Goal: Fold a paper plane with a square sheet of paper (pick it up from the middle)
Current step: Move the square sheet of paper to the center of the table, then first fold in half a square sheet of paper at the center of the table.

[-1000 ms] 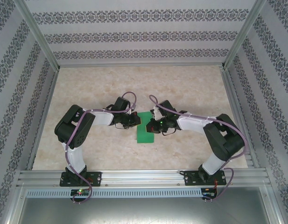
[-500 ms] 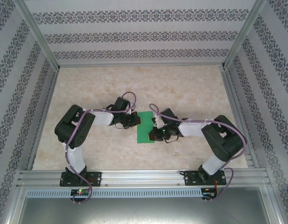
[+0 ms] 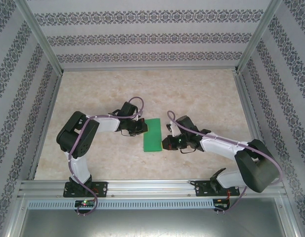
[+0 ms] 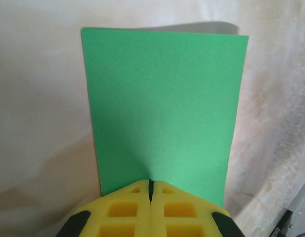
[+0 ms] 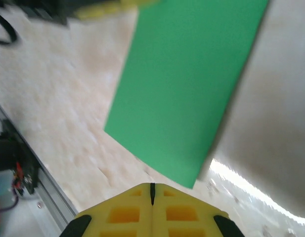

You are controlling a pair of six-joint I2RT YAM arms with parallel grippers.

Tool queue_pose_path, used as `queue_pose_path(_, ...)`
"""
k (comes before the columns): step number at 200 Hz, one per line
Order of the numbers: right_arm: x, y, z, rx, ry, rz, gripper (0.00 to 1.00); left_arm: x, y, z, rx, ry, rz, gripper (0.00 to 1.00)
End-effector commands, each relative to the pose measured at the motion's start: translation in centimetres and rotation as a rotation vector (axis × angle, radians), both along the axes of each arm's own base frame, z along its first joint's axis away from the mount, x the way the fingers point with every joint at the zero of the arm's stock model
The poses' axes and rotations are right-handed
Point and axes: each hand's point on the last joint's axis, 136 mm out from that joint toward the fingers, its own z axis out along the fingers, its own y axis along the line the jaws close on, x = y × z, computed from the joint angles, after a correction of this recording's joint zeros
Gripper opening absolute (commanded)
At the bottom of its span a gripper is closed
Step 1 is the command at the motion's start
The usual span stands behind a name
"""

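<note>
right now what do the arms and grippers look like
The left arm and right arm have white links, black joints and purple cables looped alongside. The left gripper and right gripper have yellow fingers with square recesses, black at the sides.

right gripper [image 3: 167, 143] is backing off the green paper [image 3: 152, 134], jaws closed. paper now lies just ahead of its tip, right half uncovered. right arm elbow is swinging outward.

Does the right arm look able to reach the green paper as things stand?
Likely yes: the right pincer, shut, sits close beside the green paper with nothing between them.
</note>
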Motion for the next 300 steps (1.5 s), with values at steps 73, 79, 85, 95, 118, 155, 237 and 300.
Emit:
queue_pose_path(73,7.6,6.0,1.2,0.095,-0.03,-0.049,0.0,-3.5,6.5,-0.8,0.113,0.104,0.16,0.0)
queue_pose_path(79,7.7,6.3,0.7,0.099,-0.008,-0.05,0.0,-3.2,6.3,-0.4,0.096,0.09,0.153,0.0)
queue_pose_path(85,7.8,6.6,0.3,0.105,0.011,-0.05,0.0,-3.0,6.0,0.0,0.082,0.073,0.146,0.0)
queue_pose_path(95,7.7,7.2,-0.3,0.114,0.037,-0.043,0.0,-2.6,5.7,0.6,0.062,0.049,0.135,0.0)
queue_pose_path(118,7.2,8.0,-1.6,0.114,0.086,-0.034,0.0,-2.0,5.0,1.8,0.027,0.01,0.108,0.0)
queue_pose_path(155,6.7,8.5,-3.2,0.076,0.137,-0.027,0.0,-1.1,3.6,3.5,-0.038,-0.033,0.061,0.0)
queue_pose_path(237,6.2,7.7,-4.6,0.024,0.15,-0.038,0.0,1.1,0.3,4.1,-0.089,-0.058,-0.012,0.0)
queue_pose_path(300,5.9,7.3,-4.0,0.029,0.144,-0.046,0.0,1.4,-1.1,2.3,-0.081,-0.021,-0.047,0.0)
